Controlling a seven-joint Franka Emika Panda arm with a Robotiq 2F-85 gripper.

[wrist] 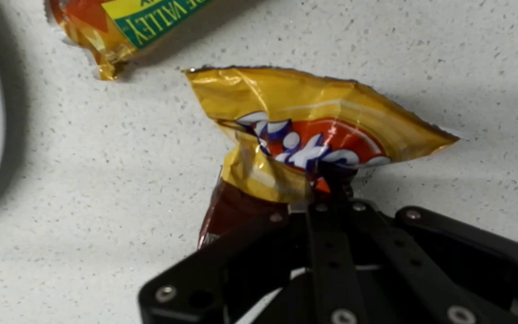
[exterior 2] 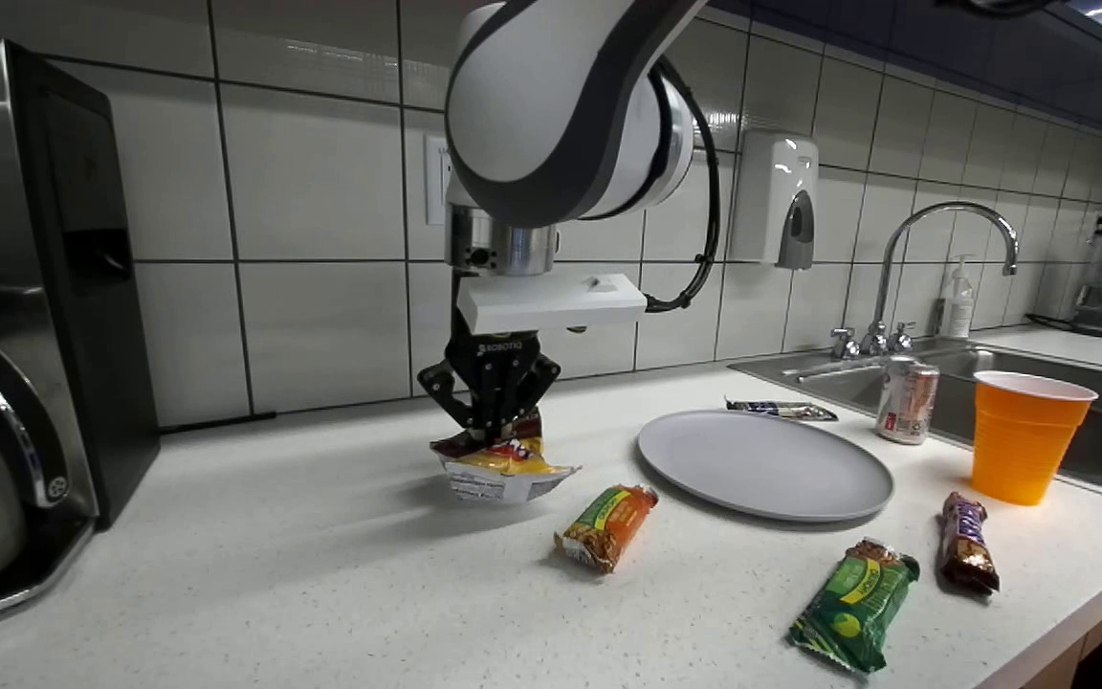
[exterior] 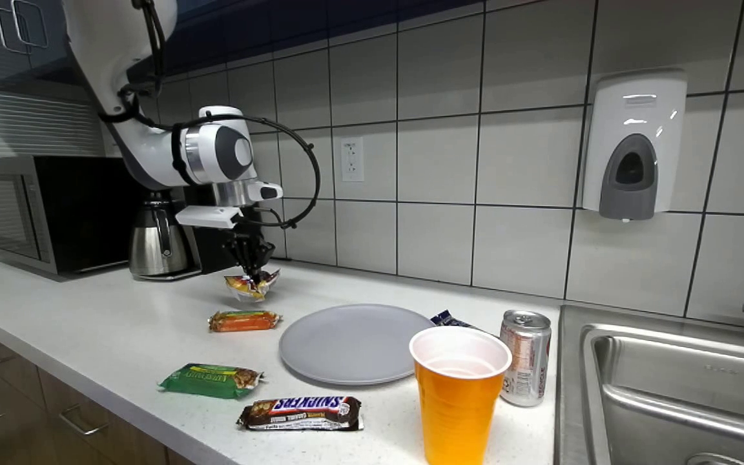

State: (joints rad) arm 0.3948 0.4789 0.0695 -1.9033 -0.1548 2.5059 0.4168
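Note:
My gripper [wrist: 331, 191] is shut on a crumpled snack bag [wrist: 304, 99], yellow and dark brown with a red-and-white logo. The bag is pinched near its middle, so its yellow end flares out in front of the fingers and part of the brown end hides behind them. In both exterior views the arm points straight down and holds the bag [exterior 2: 503, 478] low over the white counter. Whether its lower edge touches the surface I cannot tell. Closest to it lies an orange granola bar packet [exterior 2: 608, 526], with a grey plate [exterior 2: 766, 464] just beyond.
A green packet [exterior: 212, 380] and a Snickers bar [exterior: 304, 413] lie toward the counter's front. Past the plate are a dark blue wrapper [exterior 2: 781, 410], a silver can [exterior: 526, 358], an orange cup [exterior: 459, 400] and the sink [exterior: 688, 387]. A carafe [exterior: 159, 239] and microwave [exterior: 81, 213] stand opposite.

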